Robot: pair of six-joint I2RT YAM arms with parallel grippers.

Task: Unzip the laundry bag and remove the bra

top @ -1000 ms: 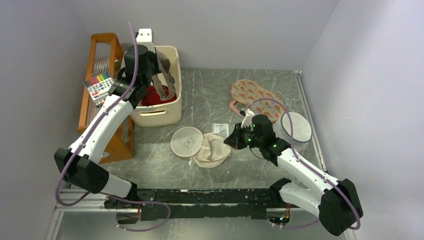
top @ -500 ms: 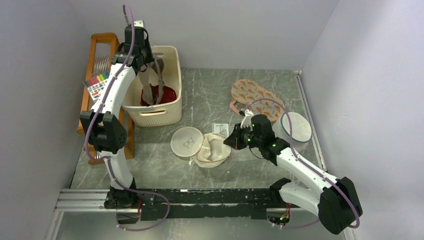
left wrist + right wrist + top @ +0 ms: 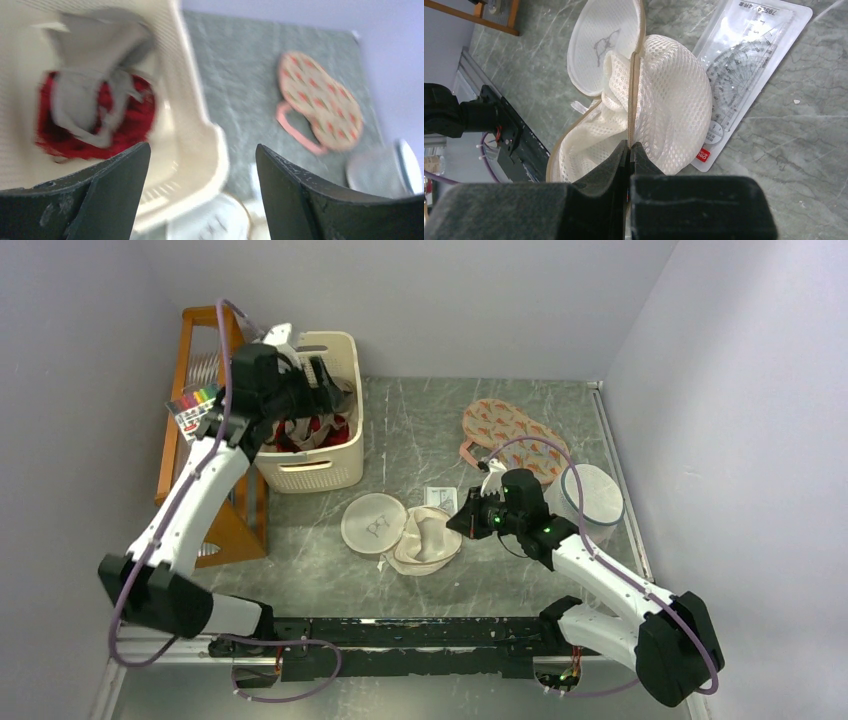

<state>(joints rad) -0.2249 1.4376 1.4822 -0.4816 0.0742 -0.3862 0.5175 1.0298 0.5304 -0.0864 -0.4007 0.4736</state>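
Observation:
The laundry bag (image 3: 376,526) lies unzipped in mid-table, its flat face with the squiggle (image 3: 603,41) folded back from the crumpled mesh half (image 3: 674,100). My right gripper (image 3: 629,146) is shut on the bag's beige rim tape at its right edge (image 3: 462,520). A grey-beige bra (image 3: 92,95) lies loose on a red cloth inside the cream basket (image 3: 200,140). My left gripper (image 3: 200,195) hangs open above the basket's near right corner with nothing between its fingers (image 3: 112,187). In the top view the left gripper (image 3: 318,375) is over the basket (image 3: 310,472).
A wooden rack (image 3: 205,335) with a pack of markers (image 3: 195,408) stands left of the basket. A patterned oven mitt (image 3: 510,435) and a whiter drum-shaped mesh bag (image 3: 592,496) lie at the right. A clear ruler pack (image 3: 746,65) lies by the laundry bag.
My left gripper has opened and let the bra fall into the basket, then swung lower over it. The right arm and the bag have stayed put.

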